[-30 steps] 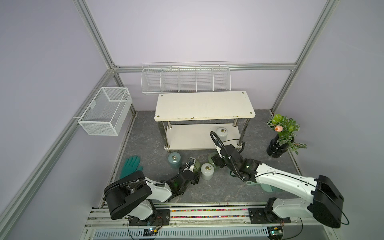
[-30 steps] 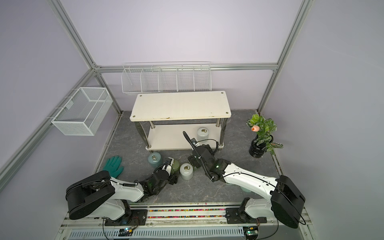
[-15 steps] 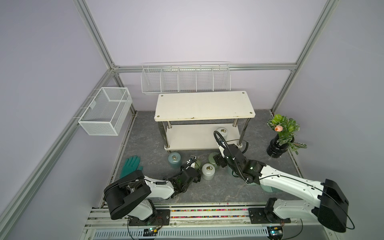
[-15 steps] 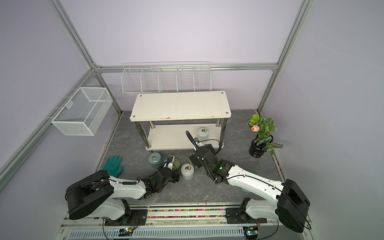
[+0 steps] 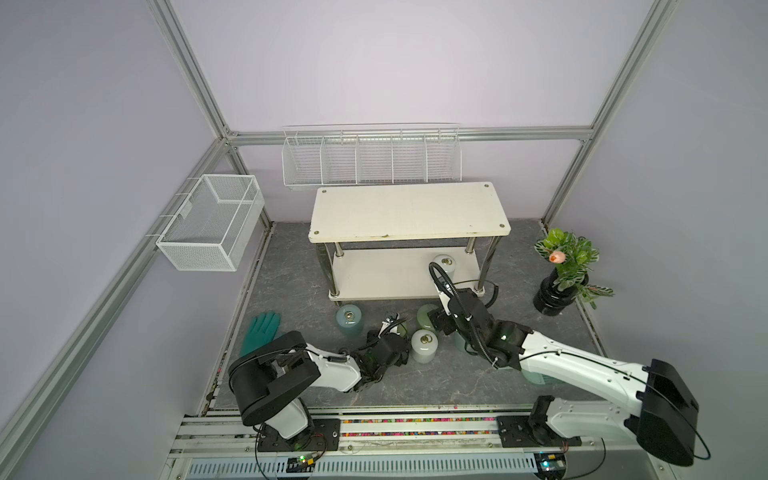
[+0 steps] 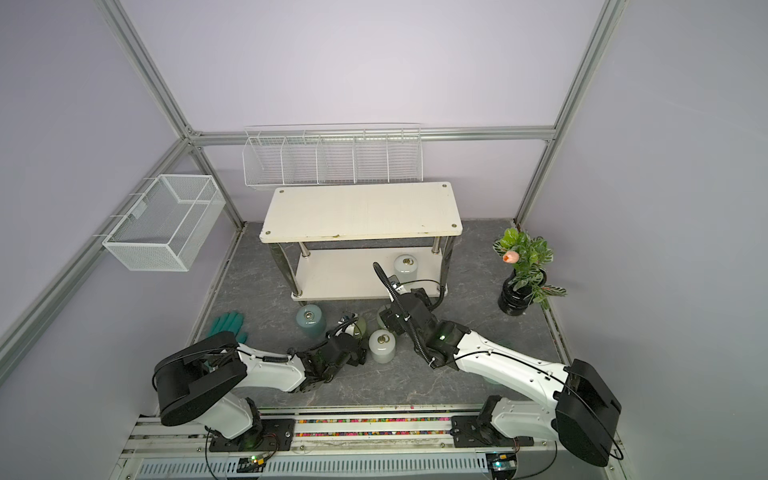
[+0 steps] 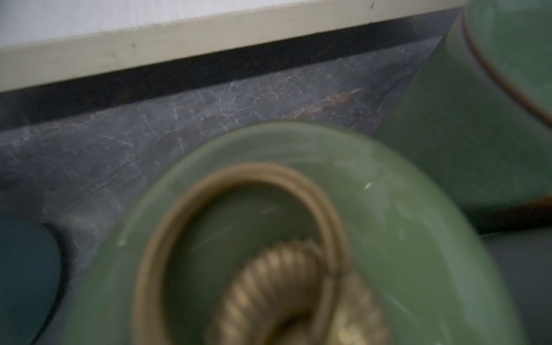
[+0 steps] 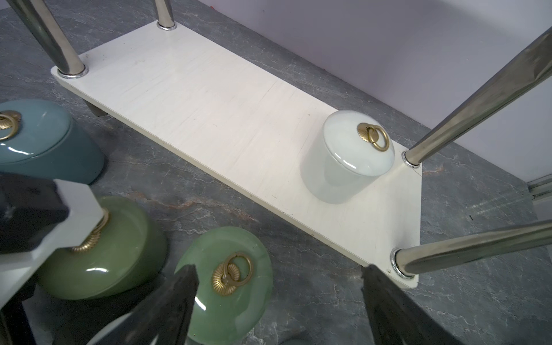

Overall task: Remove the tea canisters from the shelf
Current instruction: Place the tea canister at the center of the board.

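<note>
— Where do the tea canisters stand?

— One white canister (image 8: 346, 158) is upright, lid on, on the lower board of the shelf (image 5: 382, 270), at its right end near the front right post. The others I can see are on the worktop (image 5: 291, 282) along the shelf's front edge. A pale blue canister (image 5: 349, 320) is by the left front corner. Two green ones and a second white canister (image 5: 424, 345) are nearer the arms. All are lidded.

— And the grippers?

— The left gripper (image 5: 392, 326) is right over the first green canister (image 8: 104, 257), with one white finger (image 8: 80, 215) at its brass ring. Whether it grips, I cannot tell. The right gripper (image 8: 277, 274) is spread wide and holds nothing, near the second green canister (image 8: 230, 289).

— Any other containers?

— A black vase (image 5: 550, 297) at the worktop's right edge holds a leafy plant (image 5: 567, 253).
</note>
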`<state>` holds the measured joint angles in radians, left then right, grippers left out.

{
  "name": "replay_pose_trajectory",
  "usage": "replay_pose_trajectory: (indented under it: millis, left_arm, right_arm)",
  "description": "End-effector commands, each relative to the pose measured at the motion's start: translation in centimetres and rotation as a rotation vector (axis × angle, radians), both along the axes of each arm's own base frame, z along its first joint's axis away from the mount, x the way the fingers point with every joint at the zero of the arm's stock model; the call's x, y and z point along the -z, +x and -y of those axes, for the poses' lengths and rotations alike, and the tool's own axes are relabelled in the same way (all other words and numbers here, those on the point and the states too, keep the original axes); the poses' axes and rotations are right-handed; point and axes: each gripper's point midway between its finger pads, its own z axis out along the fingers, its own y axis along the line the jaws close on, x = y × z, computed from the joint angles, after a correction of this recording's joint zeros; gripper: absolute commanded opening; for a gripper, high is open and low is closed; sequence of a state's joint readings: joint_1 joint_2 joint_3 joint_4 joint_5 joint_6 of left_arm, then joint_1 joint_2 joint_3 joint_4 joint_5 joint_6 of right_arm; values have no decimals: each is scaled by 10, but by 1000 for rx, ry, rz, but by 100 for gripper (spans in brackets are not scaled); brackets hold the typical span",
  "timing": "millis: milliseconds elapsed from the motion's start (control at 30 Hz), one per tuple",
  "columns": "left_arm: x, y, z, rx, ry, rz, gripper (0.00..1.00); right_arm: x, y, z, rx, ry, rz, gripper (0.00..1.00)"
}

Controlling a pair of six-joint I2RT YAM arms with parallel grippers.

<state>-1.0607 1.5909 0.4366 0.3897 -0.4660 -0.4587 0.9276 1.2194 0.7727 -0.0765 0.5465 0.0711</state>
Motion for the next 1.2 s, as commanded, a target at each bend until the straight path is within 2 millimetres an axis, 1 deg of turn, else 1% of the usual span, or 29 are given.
replay_pose_trajectory:
  millis: [0,100,233,433,533,667,767,967,1167]
  left_arm:
    - [58,-34,-38,14,197,-201,87]
    - [57,-30,-43,-10,212,-187,88]
    - [56,-28,-43,-17,216,-173,90]
    - [52,-28,-47,-22,208,-157,99]
    - [49,-28,-48,-27,198,-148,100]
    - [39,-28,-47,-28,189,-127,99]
    - [29,-28,-42,-20,192,-102,100]
    - [17,-37,-34,2,199,-80,100]
    - [-1,-44,-30,8,178,-43,99]
  right_arm:
    - [-2,1,-2,2,-3,18,89]
    - [1,3,-4,1,-14,9,89]
    - [1,4,-6,-2,-25,1,89]
    - [-5,5,-6,-3,-23,13,89]
    - [-6,6,-8,-6,-25,13,89]
    - [-5,7,-9,-2,-40,1,89]
    - [-5,8,-9,1,-45,-3,89]
    - [0,11,-6,16,-47,-29,89]
    - [4,13,-1,31,-31,-52,89]
